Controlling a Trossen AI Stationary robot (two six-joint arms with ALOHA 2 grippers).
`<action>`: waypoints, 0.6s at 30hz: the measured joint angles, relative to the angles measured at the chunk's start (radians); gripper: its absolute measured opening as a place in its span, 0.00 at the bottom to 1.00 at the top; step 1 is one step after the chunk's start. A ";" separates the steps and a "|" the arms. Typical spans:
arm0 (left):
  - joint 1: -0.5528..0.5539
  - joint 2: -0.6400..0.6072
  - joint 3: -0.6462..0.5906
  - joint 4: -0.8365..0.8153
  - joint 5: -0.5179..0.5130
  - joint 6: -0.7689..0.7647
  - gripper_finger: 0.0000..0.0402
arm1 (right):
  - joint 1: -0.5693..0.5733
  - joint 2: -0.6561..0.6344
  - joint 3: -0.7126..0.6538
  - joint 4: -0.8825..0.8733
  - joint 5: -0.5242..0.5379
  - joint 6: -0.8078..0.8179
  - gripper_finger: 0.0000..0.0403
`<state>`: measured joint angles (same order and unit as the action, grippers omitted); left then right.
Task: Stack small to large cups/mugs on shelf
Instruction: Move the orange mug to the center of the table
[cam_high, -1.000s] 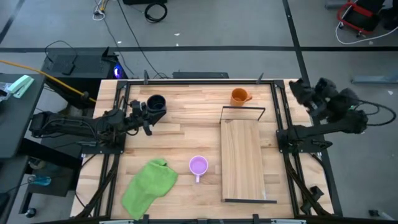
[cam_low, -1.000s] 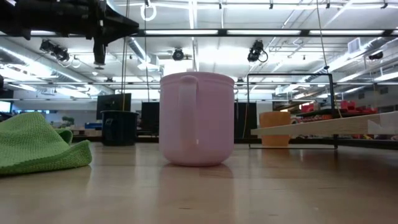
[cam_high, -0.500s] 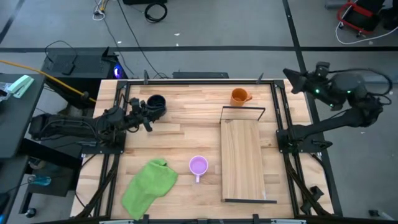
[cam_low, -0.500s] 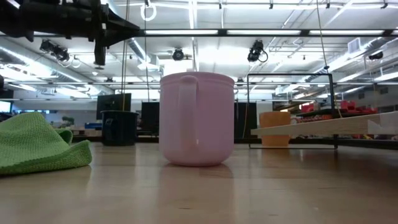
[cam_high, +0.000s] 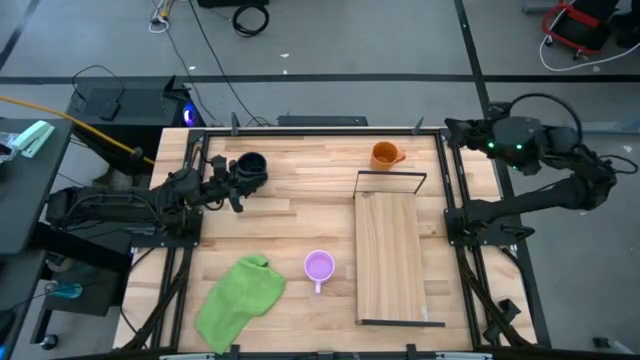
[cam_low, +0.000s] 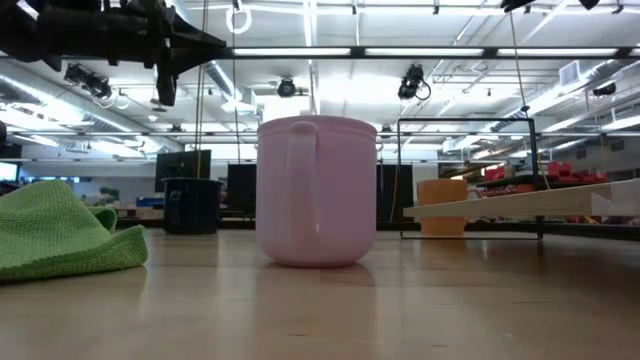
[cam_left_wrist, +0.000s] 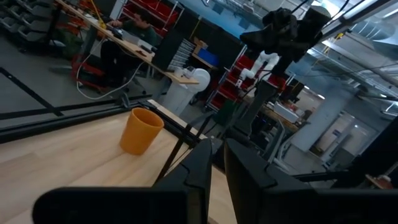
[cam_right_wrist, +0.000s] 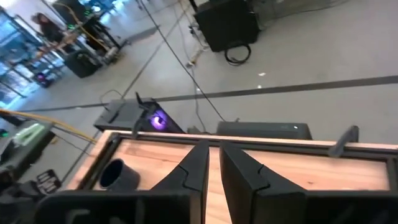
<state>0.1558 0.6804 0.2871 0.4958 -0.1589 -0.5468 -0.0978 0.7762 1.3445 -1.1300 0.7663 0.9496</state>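
Observation:
The black mug (cam_high: 250, 165) stands at the table's far left; it also shows in the right wrist view (cam_right_wrist: 118, 175). The orange mug (cam_high: 385, 155) stands at the far edge, beyond the shelf (cam_high: 391, 255). The light purple mug (cam_high: 319, 266) stands near the front, left of the shelf, its handle toward the near edge. All three stand upright on their bases on the tabletop. My left gripper (cam_high: 240, 186) hangs shut and empty, high above the table beside the black mug. My right gripper (cam_high: 452, 130) is shut and empty, high over the table's far right corner.
A green cloth (cam_high: 240, 298) lies crumpled at the near left. The shelf's black wire frame (cam_high: 391, 176) stands up at its far end, close to the orange mug. Bare tabletop (cam_high: 300, 210) lies between the black mug and the shelf.
My right arm has swung from beyond the table's right edge toward the far right corner, and its gripper has turned and now points toward the table's left. The mugs, the shelf and the cloth have stayed where they were.

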 joint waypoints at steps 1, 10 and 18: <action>0.000 0.000 0.000 0.001 0.000 0.001 0.13 | -0.018 0.005 0.000 0.000 -0.015 -0.006 0.11; 0.000 0.000 0.000 0.000 0.000 0.005 0.13 | -0.279 0.052 0.002 0.001 -0.208 -0.132 0.11; 0.000 0.000 0.000 -0.005 0.000 0.006 0.13 | -0.575 0.192 0.002 0.001 -0.509 -0.293 0.11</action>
<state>0.1555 0.6800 0.2871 0.4906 -0.1589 -0.5410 -0.6728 0.9678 1.3460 -1.1294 0.2571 0.6562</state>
